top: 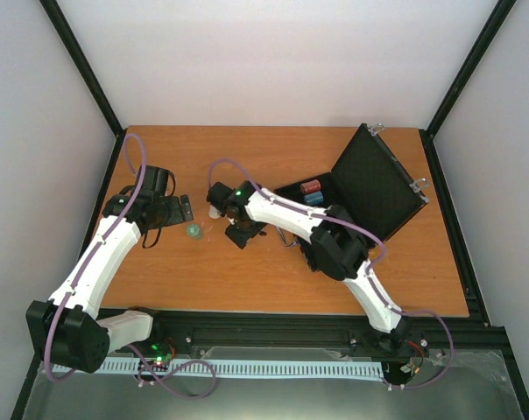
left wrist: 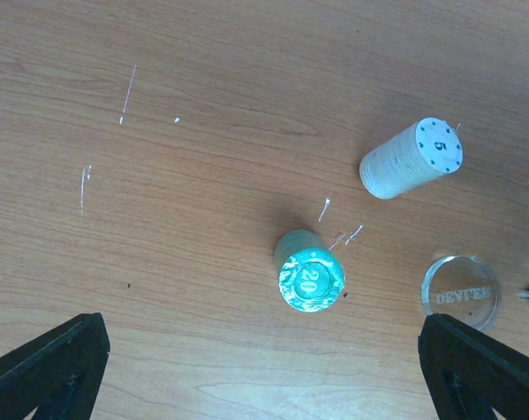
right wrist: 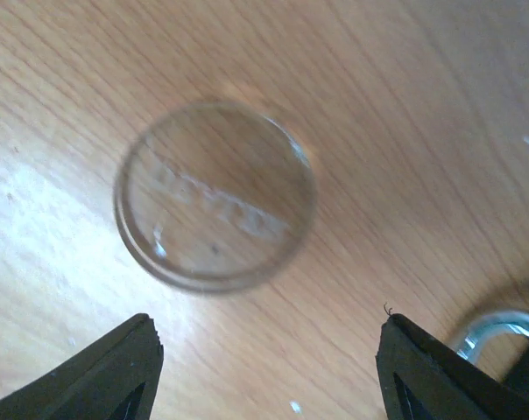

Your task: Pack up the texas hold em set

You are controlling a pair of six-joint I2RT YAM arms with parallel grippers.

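The case [top: 374, 184] lies open at the right of the counter [top: 273, 284], with a red stack [top: 311, 185] and a blue stack [top: 314, 199] already inside. The teal stack [left wrist: 311, 280], white stack [left wrist: 412, 159] and clear disc [right wrist: 214, 197] are still out on the wood, so packing looks partway done. The left fingers [left wrist: 50, 367] are wide apart and empty near the teal stack. The right fingers [right wrist: 124, 372] are partly open by the disc, gripping nothing.
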